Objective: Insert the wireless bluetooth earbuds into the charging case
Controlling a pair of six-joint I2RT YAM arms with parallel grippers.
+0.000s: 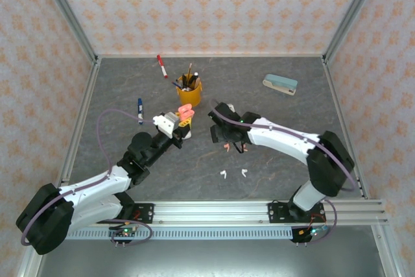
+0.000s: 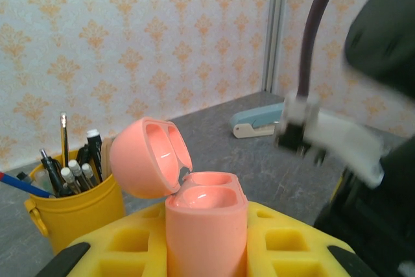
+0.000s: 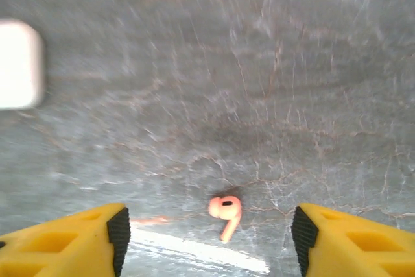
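Top, L-wrist and R-wrist views.

L gripper [image 1: 181, 121]: pinching case [image 2: 206, 225] by lower body. Held upright, lid swung back on hinge, wells facing up. No bud made out inside.

R gripper [image 3: 209, 228]: just right of case, fingers spread wide, gripping nothing. Pink bud on table [image 3: 292, 63] below.

Pink bud [image 3: 225, 209]: lying flat on table under the gap btwn R fingers, touching neither. Just right of case, slightly toward arm bases.

White bud [image 1: 222, 174] and second white bud [image 1: 244, 173]: side by side on table, right of case and nearer arm bases, well apart from it.

Handling (judged): very light, stiff, glossy plastic w/ rounded head. Likely slippery, and apt to skid or flip under an off-centre pinch rather than break.

Best hold (judged): across the head or top of stem, w/ fingers squared to the bud. Stem tip left free for entry into a well. Slow closing advised, since a bud this small could easily be flicked away.
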